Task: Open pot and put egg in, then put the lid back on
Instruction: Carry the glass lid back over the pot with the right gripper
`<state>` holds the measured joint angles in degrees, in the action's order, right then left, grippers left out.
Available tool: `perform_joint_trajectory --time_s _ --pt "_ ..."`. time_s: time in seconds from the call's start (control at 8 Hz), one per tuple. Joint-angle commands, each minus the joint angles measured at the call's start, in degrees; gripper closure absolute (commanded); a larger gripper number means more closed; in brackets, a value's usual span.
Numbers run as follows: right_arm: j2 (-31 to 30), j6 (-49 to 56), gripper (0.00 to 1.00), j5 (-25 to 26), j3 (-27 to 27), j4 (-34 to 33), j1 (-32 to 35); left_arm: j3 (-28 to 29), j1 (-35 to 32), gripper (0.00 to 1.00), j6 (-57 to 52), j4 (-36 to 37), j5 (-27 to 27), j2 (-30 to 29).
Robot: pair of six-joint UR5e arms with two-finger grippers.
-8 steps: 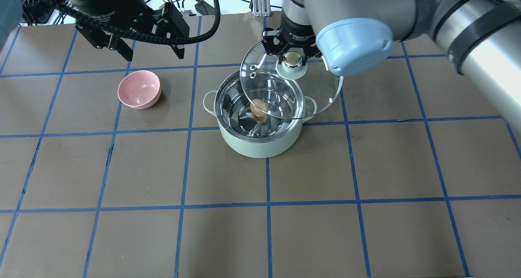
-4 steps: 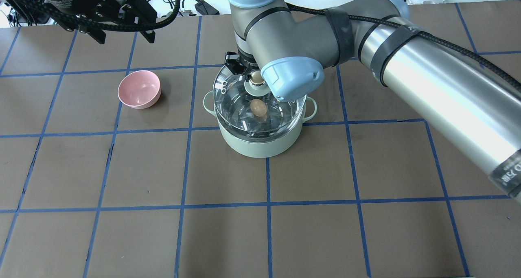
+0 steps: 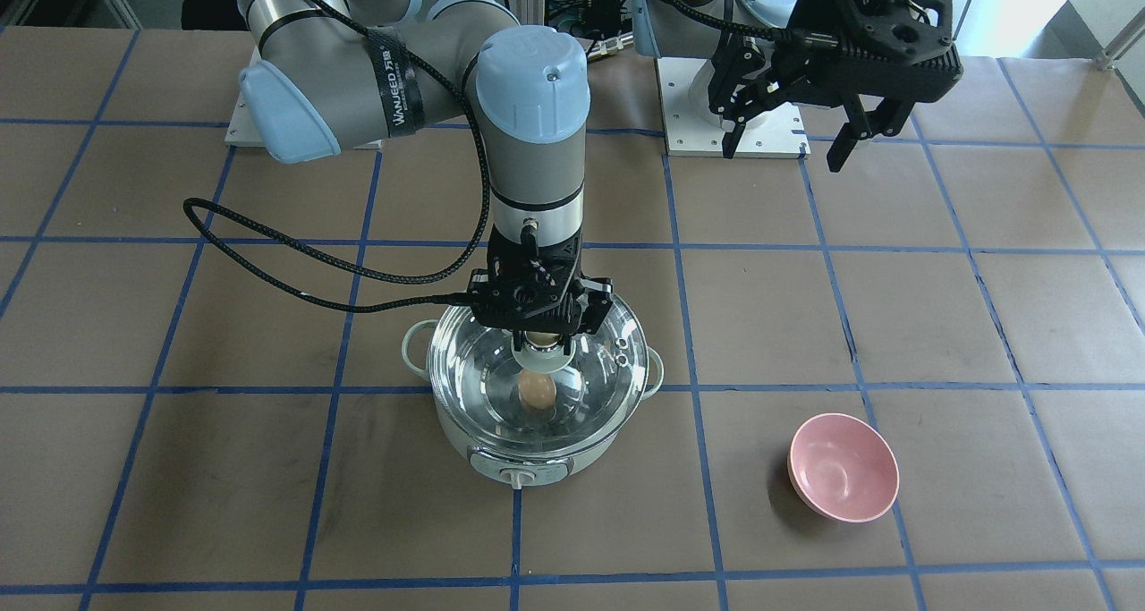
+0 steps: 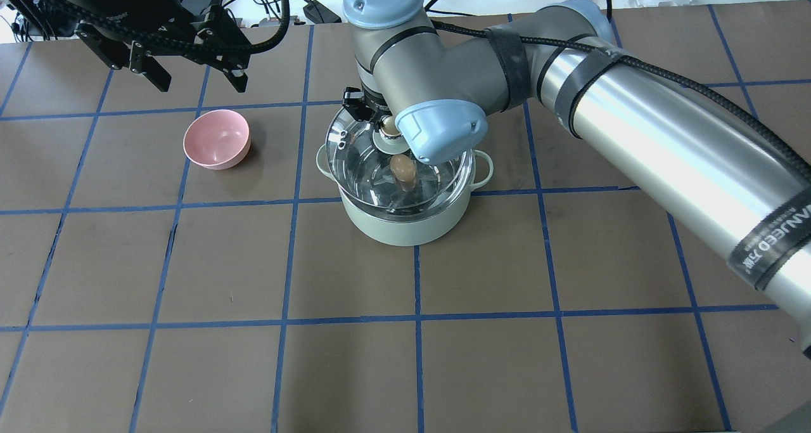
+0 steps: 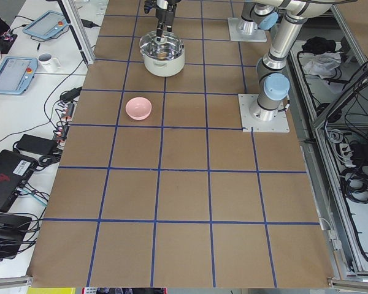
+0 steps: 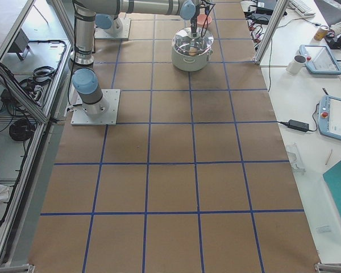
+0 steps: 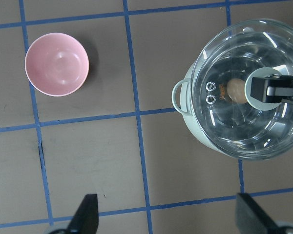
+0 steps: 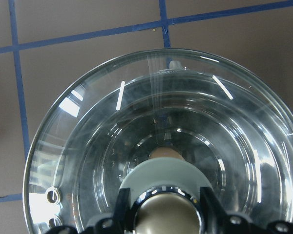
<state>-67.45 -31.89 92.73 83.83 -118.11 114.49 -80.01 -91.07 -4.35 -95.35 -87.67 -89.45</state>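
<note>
Right gripper [image 3: 539, 335] is pinching the lid's beige knob, wrist vertical above it. Lid [image 3: 595, 367] is over the pot [image 3: 501, 457] mouth, roughly centred; in the overhead view its rim sits a bit off toward the pink bowl [image 3: 842, 468] side. Can't tell if it's seated on the rim or just above. Egg [image 3: 535, 388] lies inside the pot on the steel bottom, visible through the glass. Left gripper [image 3: 782, 156] is spread wide and empty, high near the robot base, well apart from the pot. Bowl stands on the table [image 3: 894, 325], near the pot but not touching.
</note>
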Motion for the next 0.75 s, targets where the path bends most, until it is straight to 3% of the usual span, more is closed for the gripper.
perform_joint_trajectory --time_s 0.0,0.62 --pt "0.39 0.42 1.0 -0.01 0.02 -0.1 0.03 0.12 -0.16 0.0 -0.39 -1.16 -0.75 -0.72" --pt "-0.31 1.48 1.0 0.08 0.72 0.34 -0.85 -1.81 -0.07 0.0 -0.57 -1.07 -0.84 -2.22"
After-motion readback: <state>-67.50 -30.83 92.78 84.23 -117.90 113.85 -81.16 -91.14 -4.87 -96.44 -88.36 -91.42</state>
